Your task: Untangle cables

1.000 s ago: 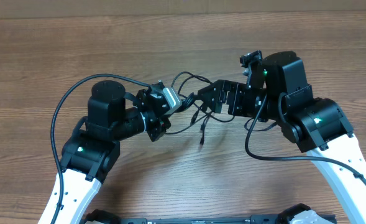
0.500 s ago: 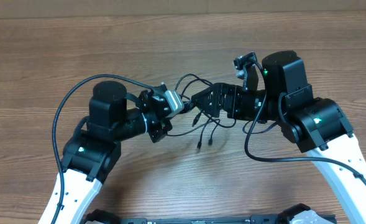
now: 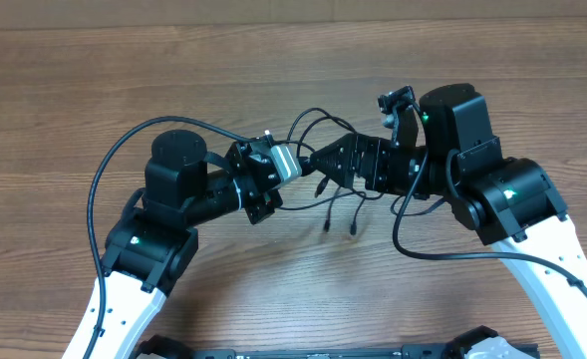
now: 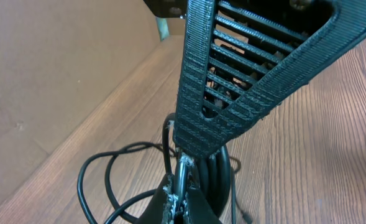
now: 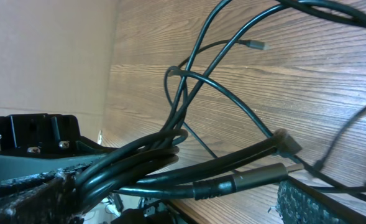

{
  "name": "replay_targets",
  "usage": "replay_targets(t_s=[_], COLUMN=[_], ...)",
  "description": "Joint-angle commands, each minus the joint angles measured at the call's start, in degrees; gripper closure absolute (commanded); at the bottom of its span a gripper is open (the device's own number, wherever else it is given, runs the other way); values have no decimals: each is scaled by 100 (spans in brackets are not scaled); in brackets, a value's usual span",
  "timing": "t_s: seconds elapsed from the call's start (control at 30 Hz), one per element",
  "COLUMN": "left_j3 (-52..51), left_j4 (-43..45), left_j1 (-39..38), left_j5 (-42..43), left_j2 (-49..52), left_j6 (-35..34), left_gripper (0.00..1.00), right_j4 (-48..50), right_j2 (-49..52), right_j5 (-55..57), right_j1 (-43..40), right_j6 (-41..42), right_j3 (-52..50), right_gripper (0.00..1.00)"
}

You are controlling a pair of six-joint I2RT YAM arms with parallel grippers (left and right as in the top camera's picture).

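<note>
Jaws clamped shut, left gripper (image 3: 293,168) pinches the cables (image 5: 139,163), loops and plugs trailing just beyond and below, while right gripper (image 3: 321,160) gapes wide around the strands, gripping nothing; closing on several cords together could tighten the tangle.

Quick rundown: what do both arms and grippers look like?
Left arm and right arm: white lower links, black joint housings, green status lights, and a thick black cable looped outside each. Left gripper and right gripper: black, with ribbed, slotted fingers.
</note>
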Motion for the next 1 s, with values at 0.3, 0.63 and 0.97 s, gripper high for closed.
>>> replay_targets(t_s=[0.3, 0.63, 0.97], left_j3=[33, 33, 33], left_j4=[407, 852, 1224], left_j1=[-48, -42, -42], left_j5=[166, 168, 168], left_j2=[-72, -72, -76], left_j6=[-199, -879, -1633], left_gripper=[96, 96, 96], right_j4=[-575, -922, -938], right_j2=[249, 337, 337], right_j5=[487, 973, 1189], right_j1=[22, 22, 22], right_j6=[-2, -4, -2], right_j3=[118, 116, 114], right_gripper=[2, 4, 4])
